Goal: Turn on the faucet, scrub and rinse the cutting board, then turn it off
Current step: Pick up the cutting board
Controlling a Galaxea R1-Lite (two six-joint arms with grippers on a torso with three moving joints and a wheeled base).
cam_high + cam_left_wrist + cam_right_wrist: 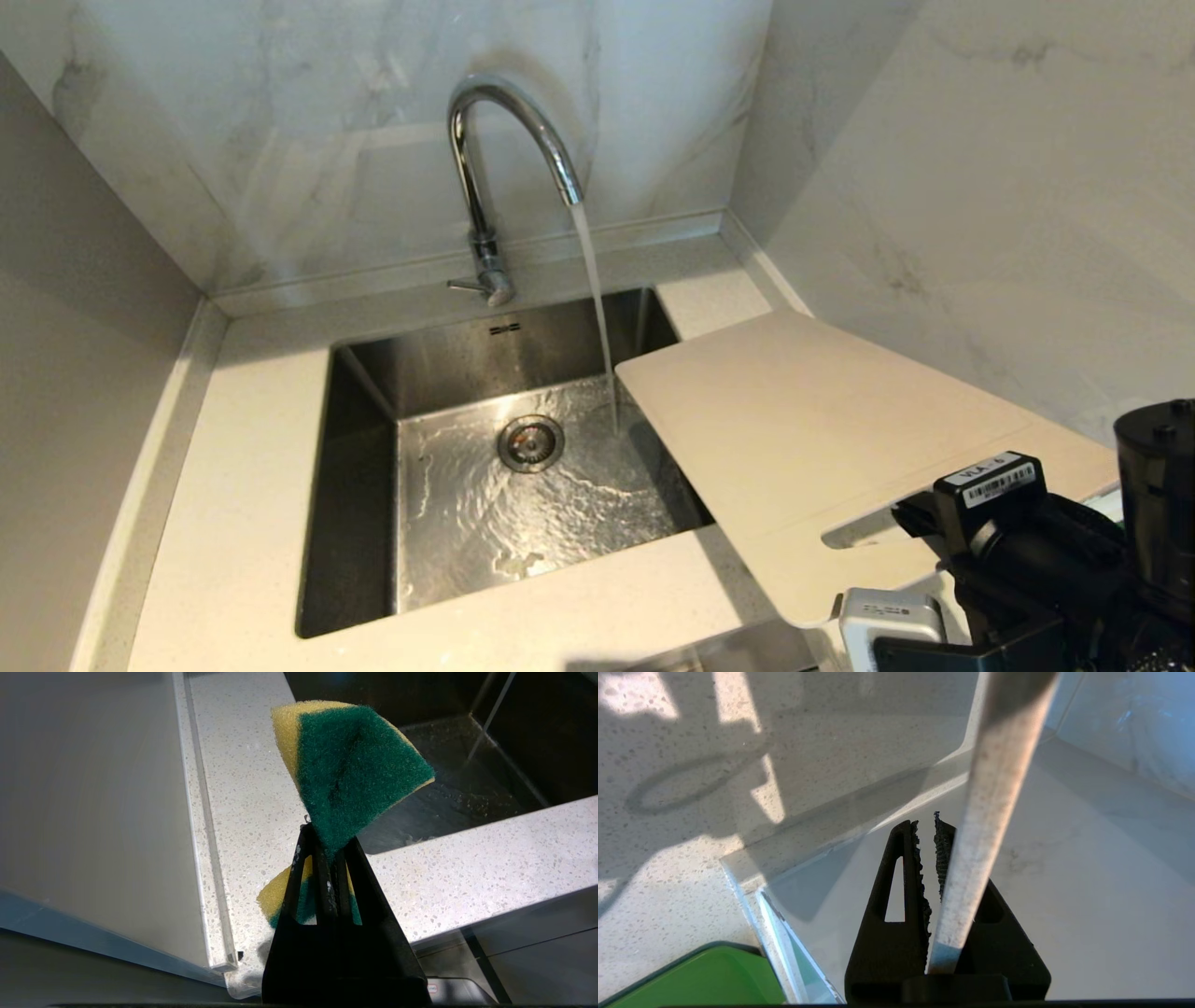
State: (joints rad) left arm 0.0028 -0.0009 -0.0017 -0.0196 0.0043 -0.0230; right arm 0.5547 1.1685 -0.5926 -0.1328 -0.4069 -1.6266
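The chrome faucet (485,187) is running; its stream falls into the sink (359,485) just past the cutting board's far-left corner. The cream cutting board (822,439) is tilted over the sink's right edge, with its handle slot close to my right arm (1027,551). In the right wrist view my right gripper (926,826) is shut on the cutting board's thin edge (994,788), deep between the fingers. My left gripper (329,844), outside the head view, is shut on a green and yellow sponge (350,770) above the counter beside the sink.
The faucet's small lever (467,285) sticks out to the left at its base. Marble walls close in behind and on the right. A green item (705,975) lies on the speckled counter (243,448) under the right arm. The drain (530,442) sits mid-basin.
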